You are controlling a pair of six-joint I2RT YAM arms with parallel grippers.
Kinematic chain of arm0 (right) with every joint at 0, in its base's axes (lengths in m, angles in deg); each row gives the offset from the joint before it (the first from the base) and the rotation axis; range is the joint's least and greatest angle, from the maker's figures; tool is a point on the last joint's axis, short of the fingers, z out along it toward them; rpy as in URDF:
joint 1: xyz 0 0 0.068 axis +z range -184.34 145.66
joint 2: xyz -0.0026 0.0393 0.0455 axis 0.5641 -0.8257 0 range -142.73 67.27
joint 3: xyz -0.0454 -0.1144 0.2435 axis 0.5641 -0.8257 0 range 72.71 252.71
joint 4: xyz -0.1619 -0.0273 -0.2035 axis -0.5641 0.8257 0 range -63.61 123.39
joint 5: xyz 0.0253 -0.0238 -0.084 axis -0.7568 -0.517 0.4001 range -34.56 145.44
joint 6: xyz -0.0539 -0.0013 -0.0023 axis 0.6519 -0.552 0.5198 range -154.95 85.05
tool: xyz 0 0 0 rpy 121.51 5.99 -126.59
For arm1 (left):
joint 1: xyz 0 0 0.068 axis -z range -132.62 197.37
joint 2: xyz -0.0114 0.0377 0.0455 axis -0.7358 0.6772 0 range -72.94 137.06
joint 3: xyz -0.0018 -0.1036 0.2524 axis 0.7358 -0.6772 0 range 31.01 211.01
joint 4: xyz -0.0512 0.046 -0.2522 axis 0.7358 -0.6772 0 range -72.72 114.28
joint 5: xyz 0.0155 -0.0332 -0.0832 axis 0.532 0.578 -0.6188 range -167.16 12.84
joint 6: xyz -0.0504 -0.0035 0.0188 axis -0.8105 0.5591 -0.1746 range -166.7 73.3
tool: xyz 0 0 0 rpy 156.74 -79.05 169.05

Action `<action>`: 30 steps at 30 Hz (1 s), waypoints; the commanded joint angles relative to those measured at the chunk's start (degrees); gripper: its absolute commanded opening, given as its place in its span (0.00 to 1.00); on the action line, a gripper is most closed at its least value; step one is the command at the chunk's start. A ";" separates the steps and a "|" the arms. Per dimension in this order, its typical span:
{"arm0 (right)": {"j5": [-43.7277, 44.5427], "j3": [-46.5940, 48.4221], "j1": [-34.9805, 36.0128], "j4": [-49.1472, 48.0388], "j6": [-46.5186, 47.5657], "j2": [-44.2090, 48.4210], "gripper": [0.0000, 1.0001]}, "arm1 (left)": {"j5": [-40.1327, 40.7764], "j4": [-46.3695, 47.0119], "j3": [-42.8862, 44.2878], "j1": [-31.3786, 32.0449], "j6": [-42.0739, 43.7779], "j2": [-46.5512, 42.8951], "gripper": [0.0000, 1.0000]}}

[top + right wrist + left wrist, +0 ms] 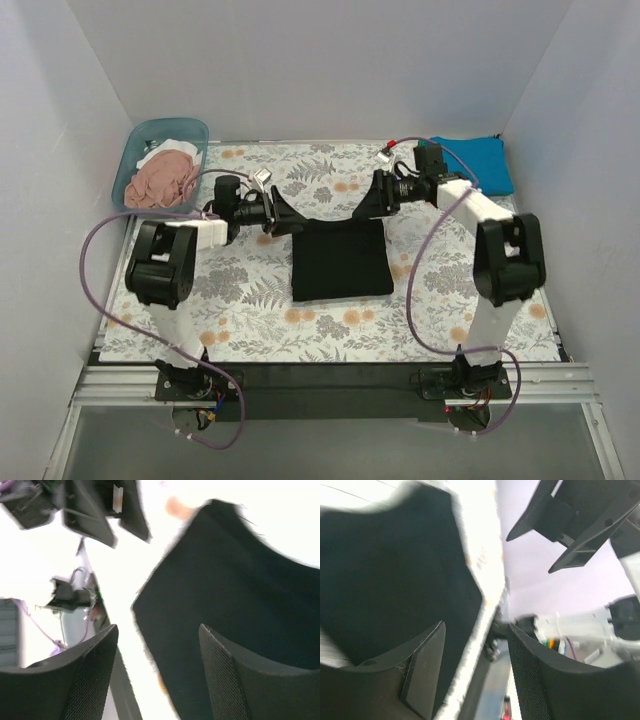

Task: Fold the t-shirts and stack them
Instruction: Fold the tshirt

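A black t-shirt (340,262) lies folded into a rectangle in the middle of the floral table cloth. My left gripper (288,222) is open and empty just above its far left corner. My right gripper (366,206) is open and empty just above its far right corner. In the left wrist view the black t-shirt (395,580) fills the left side, beyond the open gripper (475,652). In the right wrist view the black t-shirt (240,595) lies beneath the open gripper (157,642). A folded teal-blue t-shirt (482,162) lies at the back right. A dusty pink t-shirt (160,180) is bunched in the tub over white cloth (170,148).
The teal plastic tub (136,140) stands at the back left corner. White walls close in the table on three sides. The floral table cloth (250,320) covers the table. The two arms reach in from both sides and nearly meet over the shirt's far edge.
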 commanded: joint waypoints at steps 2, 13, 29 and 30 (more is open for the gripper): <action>-7.64 -15.65 4.14 -7.33 -7.11 10.82 0.73 | -3.11 4.81 -8.56 8.11 -5.27 -11.94 0.52; -6.88 -29.14 5.65 -13.87 -2.85 -1.72 0.69 | 3.21 -1.38 -11.66 11.22 -2.13 2.61 0.54; -10.73 -32.12 8.36 -2.76 5.97 16.54 0.69 | -1.61 -3.01 -18.86 17.70 6.16 -19.43 0.55; -10.82 -32.29 8.45 -3.29 5.63 14.80 0.69 | -1.26 -2.13 -19.38 18.06 5.62 -17.59 0.55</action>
